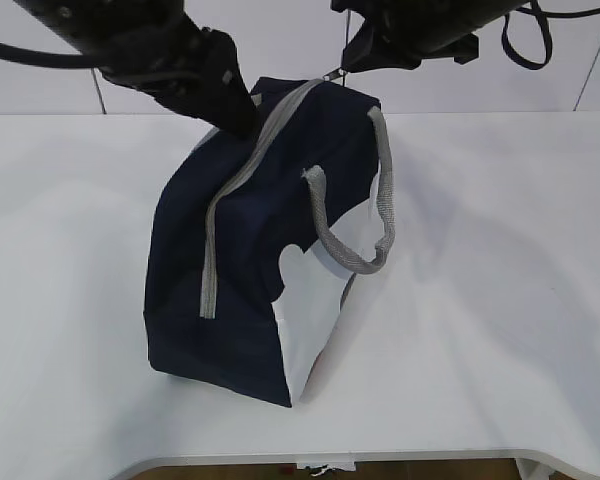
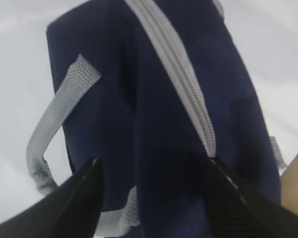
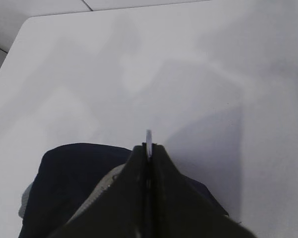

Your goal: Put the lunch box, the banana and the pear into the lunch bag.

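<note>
The navy lunch bag stands tilted on the white table, its grey zipper drawn shut along the top. My left gripper is open, its two black fingers spread wide just over the bag's blue top beside the zipper; in the exterior view it sits at the bag's far left corner. My right gripper is shut on the small metal zipper pull at the bag's far end. The lunch box, the banana and the pear are out of view.
A grey webbing handle loops off the bag's right side over the white panel. The white table stretches around the bag, with its front edge near the bottom. Black cables hang at the top right.
</note>
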